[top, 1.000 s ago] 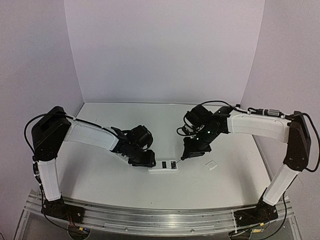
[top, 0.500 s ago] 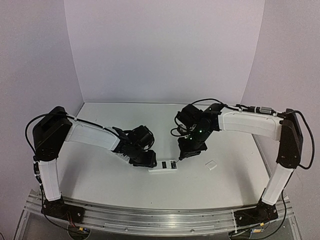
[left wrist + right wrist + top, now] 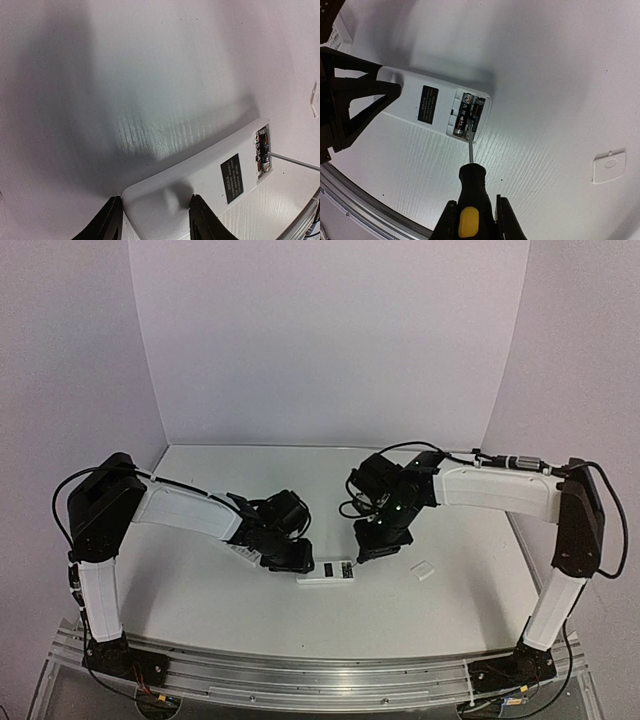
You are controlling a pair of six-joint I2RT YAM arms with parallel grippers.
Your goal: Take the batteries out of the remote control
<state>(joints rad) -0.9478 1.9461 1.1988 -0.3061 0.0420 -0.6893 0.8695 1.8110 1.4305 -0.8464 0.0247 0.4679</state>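
The remote control (image 3: 328, 573) lies back up on the table, its dark recess open with the two batteries (image 3: 469, 115) side by side inside. My left gripper (image 3: 155, 222) is closing on the remote's plain end (image 3: 200, 175), one finger on each long side. My right gripper (image 3: 472, 220) is shut on a black and yellow screwdriver (image 3: 470, 192). Its thin shaft reaches to the recess, and the tip rests between the two batteries. The batteries also show in the left wrist view (image 3: 262, 152). In the top view my right gripper (image 3: 370, 545) hangs just right of the remote.
The small white square cover (image 3: 423, 570) lies on the table right of the remote, also in the right wrist view (image 3: 609, 166). A white object (image 3: 243, 552) lies partly under my left arm. The table's near metal rail (image 3: 320, 680) runs along the front.
My right arm's wrist has swung a little left, toward the remote, with the screwdriver in it. My left gripper and the remote have stayed put.
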